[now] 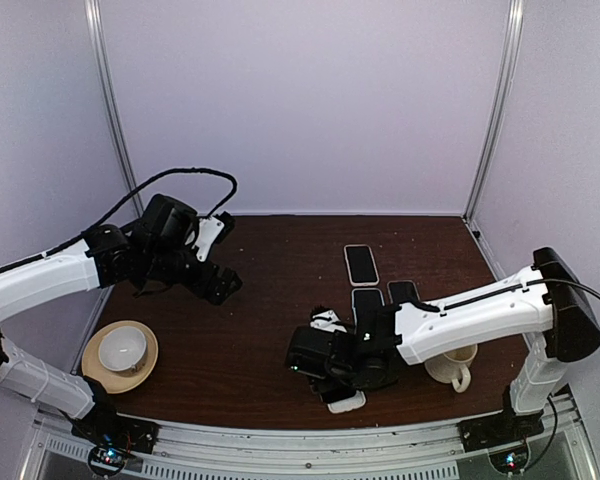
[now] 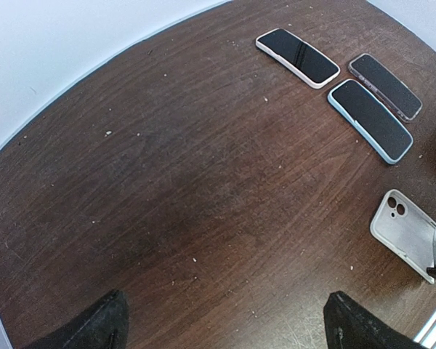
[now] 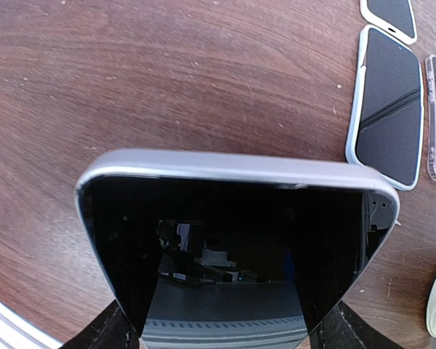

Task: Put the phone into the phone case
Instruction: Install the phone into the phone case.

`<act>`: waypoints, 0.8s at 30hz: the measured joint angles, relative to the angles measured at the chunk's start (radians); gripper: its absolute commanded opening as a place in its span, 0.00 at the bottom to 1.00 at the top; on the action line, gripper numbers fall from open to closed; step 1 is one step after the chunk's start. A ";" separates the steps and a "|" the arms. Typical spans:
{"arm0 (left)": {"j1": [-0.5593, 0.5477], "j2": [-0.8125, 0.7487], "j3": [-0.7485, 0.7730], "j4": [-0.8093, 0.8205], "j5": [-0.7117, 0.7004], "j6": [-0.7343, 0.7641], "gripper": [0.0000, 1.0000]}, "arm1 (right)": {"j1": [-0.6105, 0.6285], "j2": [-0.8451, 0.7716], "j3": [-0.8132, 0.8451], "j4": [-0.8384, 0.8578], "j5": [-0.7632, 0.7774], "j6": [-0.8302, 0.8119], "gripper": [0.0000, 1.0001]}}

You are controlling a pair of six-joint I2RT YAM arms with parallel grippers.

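Near the front edge of the dark brown wooden table (image 1: pixel 270 330), the right gripper (image 1: pixel 330 375) pinches the black-screened, silver-framed phone (image 3: pixel 232 240) across its width, one finger on each long side. The phone looks to be held clear of the wood. Just beside it lies the empty pale grey phone case (image 1: pixel 346 402), flat on the table and with nothing in it.

So the pickup looks done and the insertion is not. By my reading, the phone has yet to be lined up over the case, lowered and pressed in at the corners.

The left gripper (image 2: pixel 225 331) hangs over the far-left part of the table with its fingers spread wide. It holds nothing and is well apart from the case.

The right wrist view gives the grip and the screen close up, but the case is absent from it. The left wrist view shows the case (image 2: pixel 403 231) almost whole, with a two-hole camera cutout. I cannot tell which face is up. The top view shows case and gripper together, the case partly hidden.

Farther back lie three cased phones, all screen-up: a white-cased phone (image 2: pixel 298 57), a blue-cased phone (image 2: pixel 370 120) and a clear-cased phone (image 2: pixel 385 86).
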 measured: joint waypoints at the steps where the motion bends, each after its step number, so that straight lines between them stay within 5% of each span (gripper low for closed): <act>1: 0.000 0.000 0.000 0.000 0.000 0.000 0.98 | 0.000 0.000 0.003 0.001 0.000 0.000 0.00; 24: 0.000 -0.003 -0.001 0.000 0.014 0.006 0.98 | -0.011 0.024 -0.008 -0.004 -0.033 -0.005 0.00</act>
